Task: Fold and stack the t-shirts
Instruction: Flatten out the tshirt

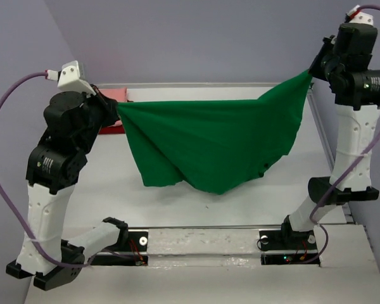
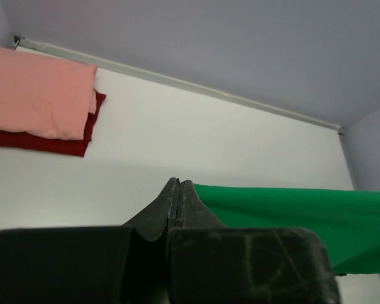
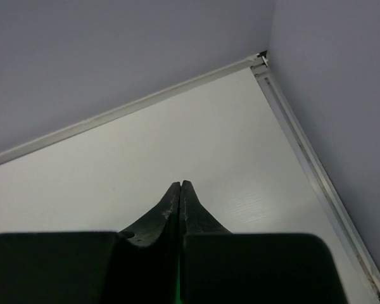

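A green t-shirt (image 1: 215,136) hangs stretched in the air between my two grippers, its lower edge sagging toward the table. My left gripper (image 1: 117,109) is shut on its left corner; in the left wrist view the gripper (image 2: 178,183) has its jaws pressed together and the green cloth (image 2: 304,218) runs off to the right. My right gripper (image 1: 312,71) is shut on the shirt's right corner, high at the back right; in the right wrist view the gripper (image 3: 180,185) is closed with a sliver of green (image 3: 179,285) between the jaws.
A folded pink shirt (image 2: 38,88) lies on a folded dark red shirt (image 2: 47,142) at the back left of the white table (image 1: 177,196); the stack (image 1: 114,98) is partly hidden behind the left arm. Raised rails edge the table at the back and right (image 3: 304,152).
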Controlling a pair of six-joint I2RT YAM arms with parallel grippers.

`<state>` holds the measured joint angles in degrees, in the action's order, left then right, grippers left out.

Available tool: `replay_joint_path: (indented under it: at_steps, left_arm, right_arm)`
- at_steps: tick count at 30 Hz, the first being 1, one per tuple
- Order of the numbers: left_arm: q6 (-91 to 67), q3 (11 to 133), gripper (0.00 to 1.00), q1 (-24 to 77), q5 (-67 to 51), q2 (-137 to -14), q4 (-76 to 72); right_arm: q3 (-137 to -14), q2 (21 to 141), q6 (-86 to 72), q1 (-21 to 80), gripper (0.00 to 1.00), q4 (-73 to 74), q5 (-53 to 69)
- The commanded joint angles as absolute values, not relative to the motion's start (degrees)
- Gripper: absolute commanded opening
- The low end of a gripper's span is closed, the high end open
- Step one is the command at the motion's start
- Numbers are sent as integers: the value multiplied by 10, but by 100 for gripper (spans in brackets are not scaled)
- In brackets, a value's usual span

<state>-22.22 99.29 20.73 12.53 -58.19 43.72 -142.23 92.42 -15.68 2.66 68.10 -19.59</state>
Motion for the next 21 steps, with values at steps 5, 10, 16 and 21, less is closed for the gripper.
replay_joint_path:
  at_steps: [5,10,16,21]
  left_arm:
    - [-158,1005,0,211,240,-621,417]
    - [-153,999,0,212,238,-632,400]
    - [-167,966,0,218,233,-593,372]
    - [-181,944,0,221,227,-531,359]
  right_arm:
    - [-1473,986,-64,55,0,596,-93]
    - [-1506,948,-76,62,0,590,-98]
    - [-1481,891,-97,62,0,603,-84]
    - [-1434,821,-89,68,0,600,-114]
